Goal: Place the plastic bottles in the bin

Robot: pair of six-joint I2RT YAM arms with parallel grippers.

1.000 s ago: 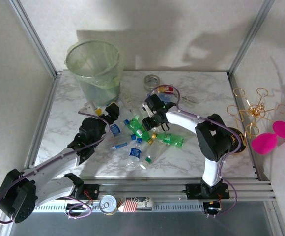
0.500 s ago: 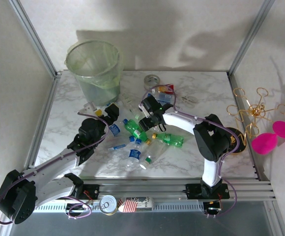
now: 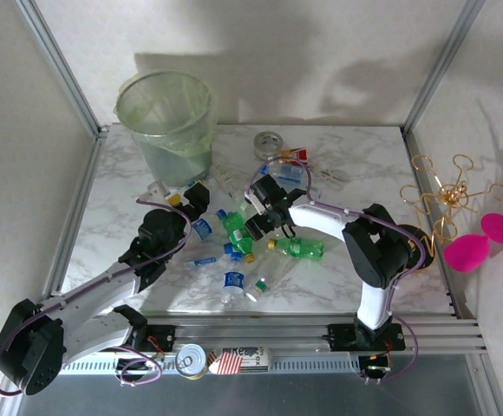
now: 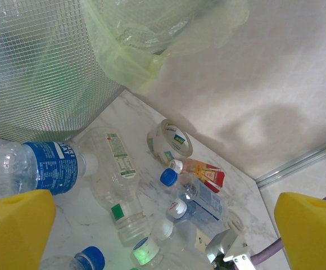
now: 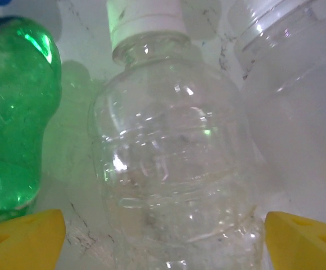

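Observation:
The bin [image 3: 165,113], a pale green bucket with a liner, stands at the back left; its mesh wall [image 4: 34,79] looms close in the left wrist view. Several plastic bottles lie in the middle of the table, among them a green bottle [image 3: 237,232] and another green bottle [image 3: 299,249]. My right gripper [image 3: 258,221] is low over the pile and open. A clear white-capped bottle [image 5: 174,169] lies between its yellow fingertips [image 5: 22,230], beside a green bottle [image 5: 14,118]. My left gripper [image 3: 201,194] hangs open near the bin, above a blue-labelled bottle [image 4: 45,169] and a clear bottle [image 4: 118,180].
A grey tape roll [image 3: 269,143] lies at the back, also visible as a tape roll [image 4: 168,140] from the left wrist. A gold wire stand [image 3: 442,195] and pink pieces [image 3: 481,238] sit beyond the right frame post. A can [image 3: 191,360] rests on the front rail.
My right gripper has barely moved while its jaws widened. The green and clear bottles beside it shifted. The left arm has stayed put.

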